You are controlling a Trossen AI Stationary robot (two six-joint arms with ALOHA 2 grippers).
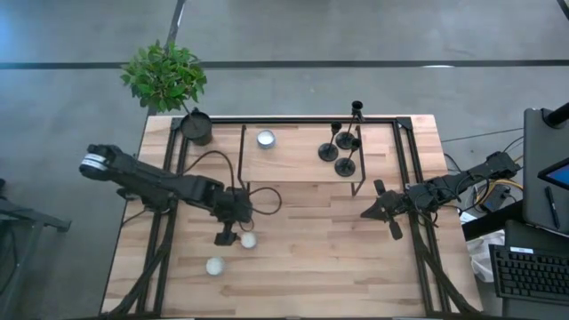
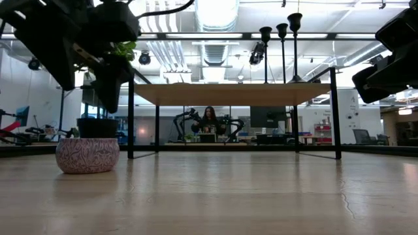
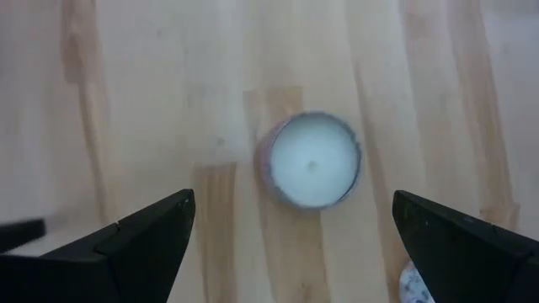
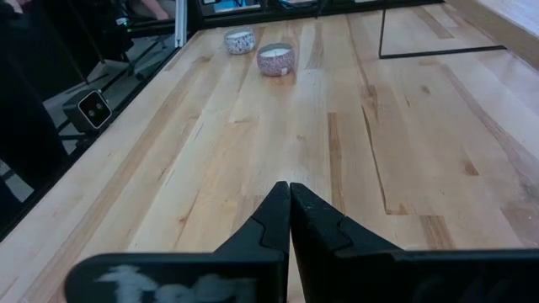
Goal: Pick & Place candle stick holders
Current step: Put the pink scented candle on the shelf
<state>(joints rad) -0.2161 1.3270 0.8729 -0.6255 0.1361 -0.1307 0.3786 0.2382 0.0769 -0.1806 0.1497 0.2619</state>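
Observation:
Several black candle stick holders (image 1: 342, 151) stand on their round bases at the right end of a raised wooden shelf (image 1: 293, 160); their thin stems and tops (image 2: 281, 29) rise above the shelf board in the low view. My left gripper (image 1: 225, 236) hangs open above the table's left-middle, pointing steeply down. A small patterned cup with a white candle (image 3: 312, 160) sits on the table below, between its spread fingers and clear of them. My right gripper (image 4: 290, 206) is shut and empty, low over the table at the right (image 1: 378, 210).
Two candle cups (image 1: 248, 240) (image 1: 214, 265) sit on the table by my left gripper; a third (image 1: 266, 139) sits on the shelf. A potted plant (image 1: 196, 126) stands at the far left corner. The shelf's black frame legs (image 2: 130, 117) stand on the table. Bare wood lies near the front.

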